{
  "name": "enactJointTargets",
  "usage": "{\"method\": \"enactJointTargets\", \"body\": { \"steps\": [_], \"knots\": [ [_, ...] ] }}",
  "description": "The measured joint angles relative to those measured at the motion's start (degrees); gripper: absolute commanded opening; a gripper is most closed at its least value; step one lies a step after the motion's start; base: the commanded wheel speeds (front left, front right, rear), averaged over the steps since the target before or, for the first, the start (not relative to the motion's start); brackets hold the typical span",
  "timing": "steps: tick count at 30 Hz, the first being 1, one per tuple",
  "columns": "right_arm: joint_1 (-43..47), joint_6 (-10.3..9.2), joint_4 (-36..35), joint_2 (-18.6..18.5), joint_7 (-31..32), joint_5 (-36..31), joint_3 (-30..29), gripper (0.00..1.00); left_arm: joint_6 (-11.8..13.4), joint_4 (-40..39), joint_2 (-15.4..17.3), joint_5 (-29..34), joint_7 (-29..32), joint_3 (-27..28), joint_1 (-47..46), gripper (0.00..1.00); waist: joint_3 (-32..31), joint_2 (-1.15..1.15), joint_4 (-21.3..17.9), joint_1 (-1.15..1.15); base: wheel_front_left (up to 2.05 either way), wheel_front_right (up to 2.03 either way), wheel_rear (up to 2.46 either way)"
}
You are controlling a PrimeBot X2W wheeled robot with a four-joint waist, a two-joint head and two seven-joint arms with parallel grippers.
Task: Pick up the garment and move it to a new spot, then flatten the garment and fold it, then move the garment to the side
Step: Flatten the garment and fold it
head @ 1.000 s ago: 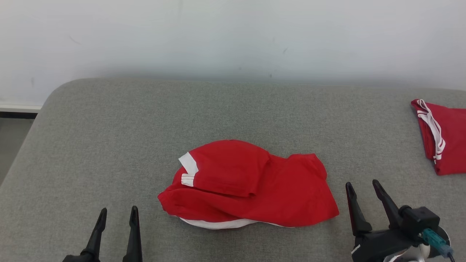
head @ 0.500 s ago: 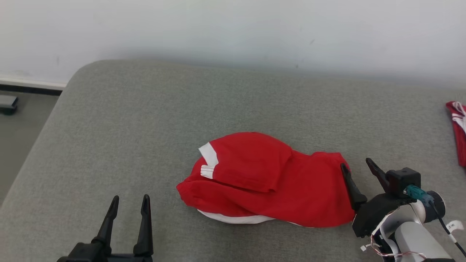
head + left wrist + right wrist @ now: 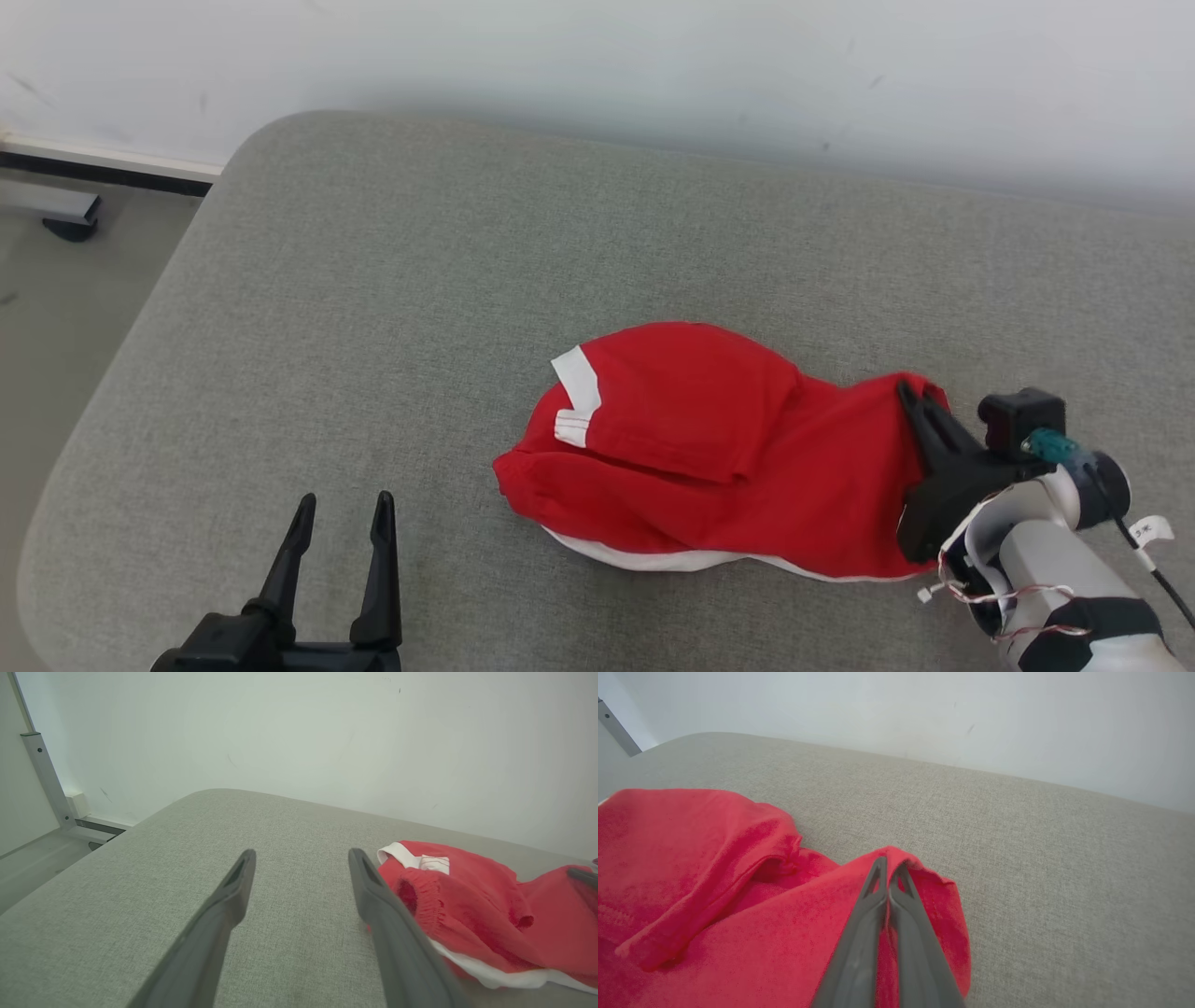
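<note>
In the head view, the red garment [image 3: 709, 448] lies crumpled on the grey padded table [image 3: 373, 280], right of centre. Its long axis runs left to right, and there is white trim [image 3: 574, 373] at its left end. The right claw [image 3: 920, 397] sits at the garment's right end with its two fingers drawn together on the far right corner of the cloth. The left claw [image 3: 341, 513] hangs at the lower left with its fingers apart over bare padding, well apart from the garment, which lies ahead of it and to its right.

In the left wrist view, the left claw [image 3: 301, 856] is spread wide and holds nothing. The garment [image 3: 467, 896] bunches beyond its right finger, gathered hem nearest, and the wall [image 3: 299, 742] rises behind.

In the right wrist view, the right claw [image 3: 889, 863] is pinched closed on a raised ridge of the garment [image 3: 714, 858], with red cloth showing between the fingers. The rest of the garment spreads to the left of the fingers, and bare table [image 3: 1064, 858] lies to their right.

The right arm is by far the nearer and already has the cloth, so the lift looks to be its job. Because the grip is at one end, most of the garment would likely trail toward the left as it rises.
</note>
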Motion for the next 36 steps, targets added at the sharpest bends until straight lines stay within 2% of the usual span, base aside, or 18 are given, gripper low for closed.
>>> {"method": "enactJointTargets", "body": {
  "steps": [10, 20, 21, 22, 23, 29, 36],
  "knots": [
    [-3.42, 0.00, -5.59, -3.16, -1.94, 1.93, 0.81, 0.00, 0.12, -0.01, -0.01, -0.34, 0.00, -0.58, -0.34, 1.00, 0.27, 0.00, -1.97, 0.00, 0.00, 0.00, 0.00],
    [-11.73, 0.00, 4.34, -3.03, 1.07, 1.85, 1.04, 0.00, 0.37, 1.07, -0.02, -1.14, 0.00, -3.14, -3.11, 1.00, 2.07, 0.00, 0.10, 0.00, 0.00, 0.00, 0.00],
    [-12.34, 0.00, 6.22, -2.79, 1.53, 1.75, 1.02, 0.20, 0.37, 1.18, -0.01, -1.42, 0.00, -3.25, -3.23, 1.00, 2.22, 0.00, 0.36, 0.00, 0.00, 0.00, 0.00],
    [-12.74, 0.00, 8.25, -2.58, 2.02, 1.64, 0.94, 0.75, 0.38, 1.38, -0.01, -1.45, 0.00, -3.47, -3.26, 1.00, 2.34, 0.00, 0.62, 0.00, 0.00, 0.00, 0.00],
    [-12.94, 0.00, 10.13, -2.36, 2.59, 1.64, 0.88, 1.00, 0.41, 1.59, -0.01, -1.45, 0.00, -3.76, -3.26, 1.00, 2.41, 0.00, 0.85, 0.00, 0.00, 0.00, 0.00],
    [-13.29, 0.00, 13.04, -1.02, -0.14, 1.91, 2.40, 1.00, 0.64, 2.08, -0.01, -1.44, 0.00, -4.15, -3.17, 1.00, 1.84, 0.00, 0.56, -0.01, 0.00, 0.00, 0.00],
    [-8.49, 0.00, 9.00, -1.58, -2.12, 3.93, 4.41, 1.00, 0.65, 2.16, -0.05, -0.38, 0.00, -3.05, -1.77, 1.00, -0.08, 0.00, -2.61, -0.01, 0.00, 0.00, 0.00]
  ]
}}
